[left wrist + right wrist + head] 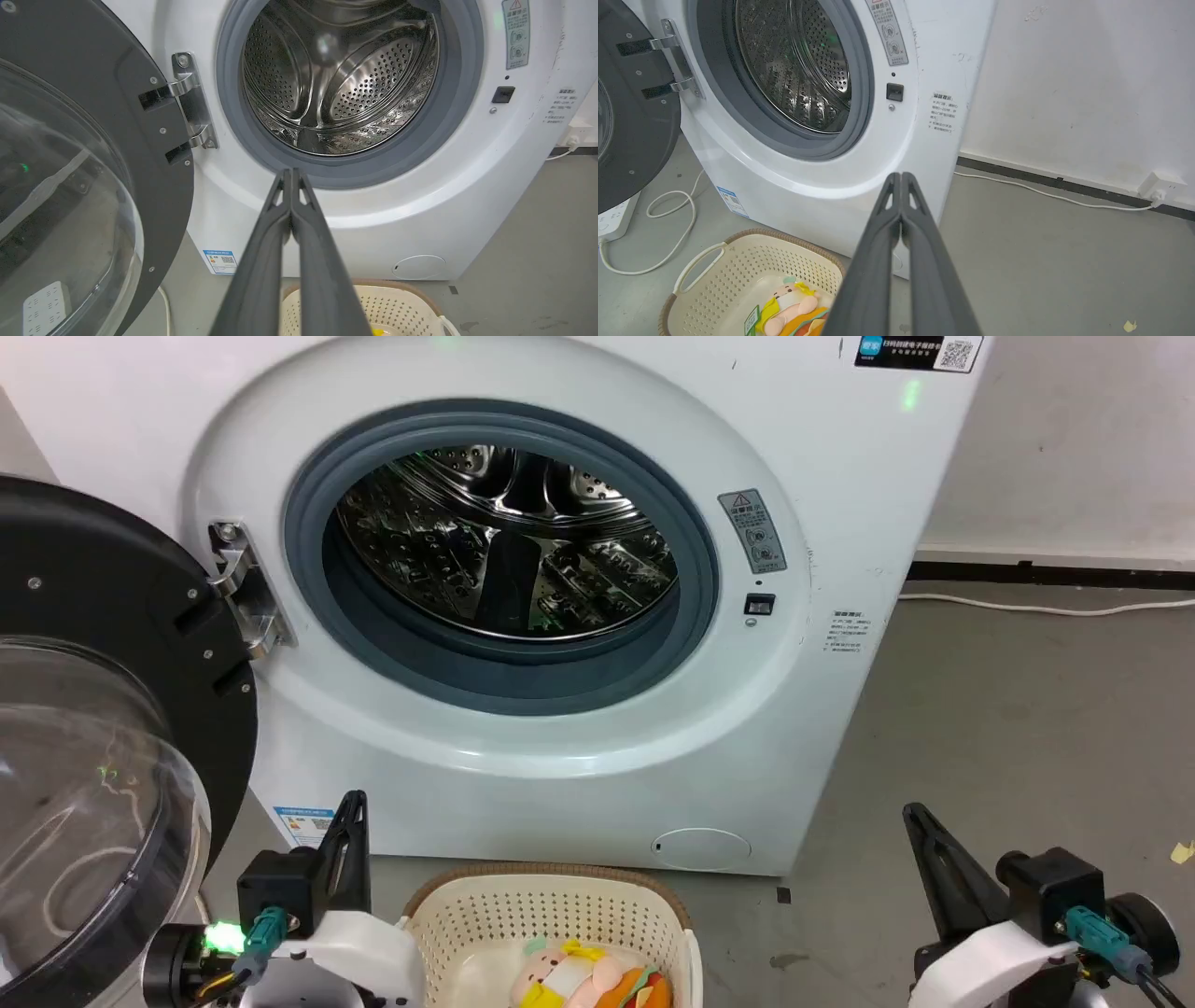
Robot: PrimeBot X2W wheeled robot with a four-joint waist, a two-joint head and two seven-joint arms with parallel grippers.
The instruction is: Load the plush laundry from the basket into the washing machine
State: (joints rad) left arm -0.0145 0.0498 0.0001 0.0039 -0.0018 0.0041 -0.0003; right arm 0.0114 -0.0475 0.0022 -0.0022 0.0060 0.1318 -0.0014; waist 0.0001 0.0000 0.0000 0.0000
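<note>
The white washing machine (560,756) stands ahead with its black-rimmed glass door (103,728) swung open to the left. Its steel drum (504,541) holds nothing that I can see. On the floor in front sits the cream basket (551,910) with a brown rim. Inside it lie the pink-peach doll (560,975) and an orange burger plush (644,989). The same doll (789,308) shows in the right wrist view. My left gripper (353,801) is shut and empty, left of the basket. Off to the basket's right, my right gripper (913,812) is shut and empty too.
A white cable (668,219) loops on the grey floor beside a power strip (612,219) under the open door. Another cable (1041,191) runs along the wall base to a socket (1162,186) at the right.
</note>
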